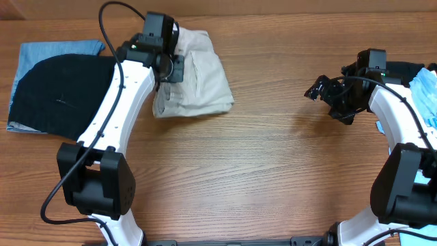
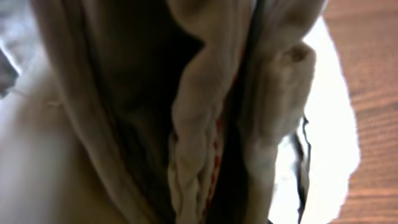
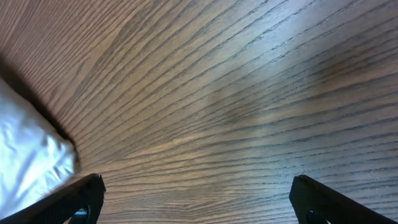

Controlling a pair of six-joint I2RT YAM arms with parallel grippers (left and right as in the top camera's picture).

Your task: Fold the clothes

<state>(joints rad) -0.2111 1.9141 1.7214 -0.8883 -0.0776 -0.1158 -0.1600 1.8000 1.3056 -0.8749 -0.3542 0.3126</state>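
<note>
The clothes, pale beige shorts, hang in a folded bundle from my left gripper, over the back of the table, left of centre. My left gripper holds up the bundle's left edge. Bunched beige cloth fills the left wrist view, gathered into a ridge right where the jaws are, and it hides the fingers; the gripper looks shut on the cloth. My right gripper hovers over bare wood on the right, well clear of the shorts. Its black fingers stand wide apart, so my right gripper is open with nothing in it.
A black knit garment lies on a blue cloth at the far left, close to the left arm. A light blue garment sits at the right edge, and a pale cloth corner shows beside the right gripper.
</note>
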